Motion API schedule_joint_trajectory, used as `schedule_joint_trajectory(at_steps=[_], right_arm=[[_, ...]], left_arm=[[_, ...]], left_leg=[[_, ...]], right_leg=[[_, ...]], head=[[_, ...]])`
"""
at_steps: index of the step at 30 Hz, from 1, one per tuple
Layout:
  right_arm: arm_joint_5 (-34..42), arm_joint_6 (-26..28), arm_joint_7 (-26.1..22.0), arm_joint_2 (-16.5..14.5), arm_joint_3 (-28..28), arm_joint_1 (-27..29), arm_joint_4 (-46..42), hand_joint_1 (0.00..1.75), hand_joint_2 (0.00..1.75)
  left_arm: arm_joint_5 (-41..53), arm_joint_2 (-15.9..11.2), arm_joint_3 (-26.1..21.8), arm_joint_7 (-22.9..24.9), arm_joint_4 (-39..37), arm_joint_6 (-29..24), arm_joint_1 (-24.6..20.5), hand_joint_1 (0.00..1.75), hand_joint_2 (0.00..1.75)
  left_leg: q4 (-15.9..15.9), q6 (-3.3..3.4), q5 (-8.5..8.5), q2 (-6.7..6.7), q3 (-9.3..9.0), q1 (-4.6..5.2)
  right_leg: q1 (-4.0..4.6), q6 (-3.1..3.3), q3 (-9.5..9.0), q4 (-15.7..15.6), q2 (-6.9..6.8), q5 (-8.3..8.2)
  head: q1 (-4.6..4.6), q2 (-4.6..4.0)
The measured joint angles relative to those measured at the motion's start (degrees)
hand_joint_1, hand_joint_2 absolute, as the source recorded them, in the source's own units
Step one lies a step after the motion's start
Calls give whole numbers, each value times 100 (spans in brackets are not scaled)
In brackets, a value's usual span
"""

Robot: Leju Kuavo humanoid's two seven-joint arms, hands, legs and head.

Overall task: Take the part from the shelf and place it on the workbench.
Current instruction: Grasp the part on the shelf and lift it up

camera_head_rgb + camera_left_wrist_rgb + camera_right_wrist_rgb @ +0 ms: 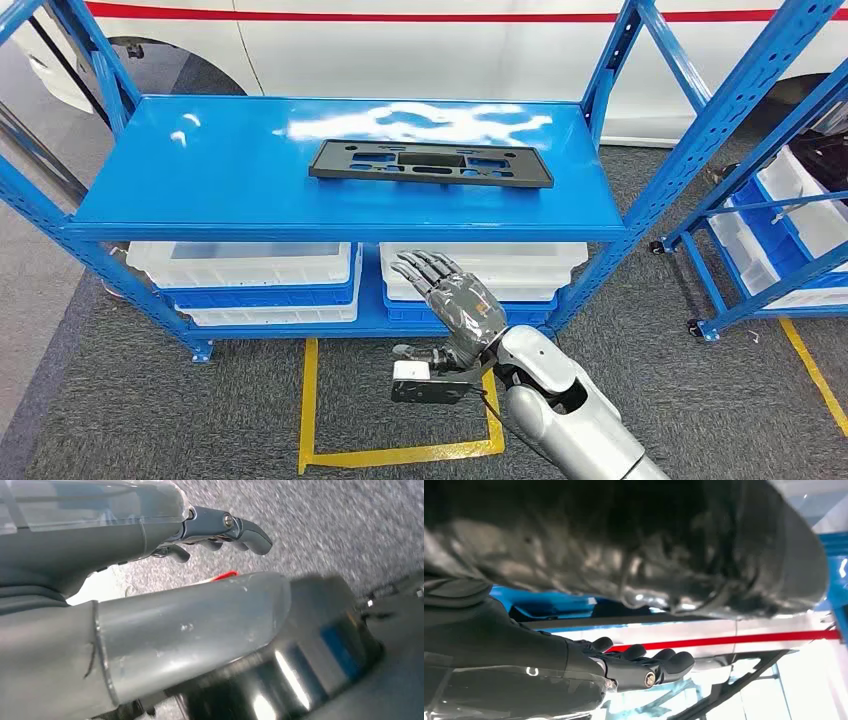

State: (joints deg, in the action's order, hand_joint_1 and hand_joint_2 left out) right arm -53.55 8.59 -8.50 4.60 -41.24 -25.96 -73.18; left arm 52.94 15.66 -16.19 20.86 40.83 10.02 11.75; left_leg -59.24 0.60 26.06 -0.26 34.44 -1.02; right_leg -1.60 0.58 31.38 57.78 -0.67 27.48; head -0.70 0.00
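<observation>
Lying flat on the top deck of the blue shelf [150, 200], in the head view, is the part [430, 163], a long black plate with cut-outs, sitting right of the deck's centre and toward its far edge, with nothing touching it. Under the deck, white and blue bins [245, 275] are sitting side by side on the lower level. A second blue rack [760, 200] with more bins is standing at the right. A white vehicle body with a red stripe [400, 15] is running along the far side. Yellow floor tape [400, 455] is marking a box on the grey carpet near the robot. The right hand [450, 300] is rising in front of the shelf's near edge, below the deck and well apart from the part, its fingers extended and slightly apart, holding nothing.

Showing in the left wrist view is the left hand [150, 580], hanging over grey carpet; its dark fingers [250, 532] are lying close together and gently curved, with nothing in them.

Showing in the right wrist view is the right hand's dark row of fingers [649, 662], lying side by side and stretched out, empty, with the blue shelf and the red stripe beyond them.
</observation>
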Motion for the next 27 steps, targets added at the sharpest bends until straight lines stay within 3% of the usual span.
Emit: schedule_joint_trajectory(at_steps=[2, 6, 8, 17, 27], right_arm=[[0, 2, -2, 10, 25, 0, 0, 0, 0], [3, 26, -17, 41, 152, 2, -14, 0, 0], [19, 55, -39, 69, 239, 1, -37, 0, 0], [84, 113, -111, 201, 718, 3, -94, 0, 0], [87, 155, -179, 261, 957, 52, -94, 0, 0]], left_arm=[[47, 16, -57, -16, 56, 13, 19, 0, 0], [360, 102, -347, -163, 219, 91, 52, 0, 0], [560, 163, -532, -247, 272, 141, 50, 0, 0], [951, 371, -1112, -393, 369, 222, 25, 0, 0], [993, 405, -1233, -408, 369, 222, 11, 0, 0]], left_leg=[[-1, 14, 1, 1, 0, 6], [-6, 37, 0, 2, 0, 25], [-7, 40, -3, 2, -1, 28], [-5, 38, -9, 5, -16, 20], [-4, 37, -10, 6, -16, 17]], right_leg=[[-5, -23, 0, -2, -1, -4], [-31, -214, 0, -12, -5, -10], [-37, -270, 1, -12, -5, -11], [-25, -290, 8, 17, -5, -5], [-25, -287, 12, 27, -4, -2]], head=[[0, 0], [0, 0], [0, 0], [0, 0], [0, 0]])
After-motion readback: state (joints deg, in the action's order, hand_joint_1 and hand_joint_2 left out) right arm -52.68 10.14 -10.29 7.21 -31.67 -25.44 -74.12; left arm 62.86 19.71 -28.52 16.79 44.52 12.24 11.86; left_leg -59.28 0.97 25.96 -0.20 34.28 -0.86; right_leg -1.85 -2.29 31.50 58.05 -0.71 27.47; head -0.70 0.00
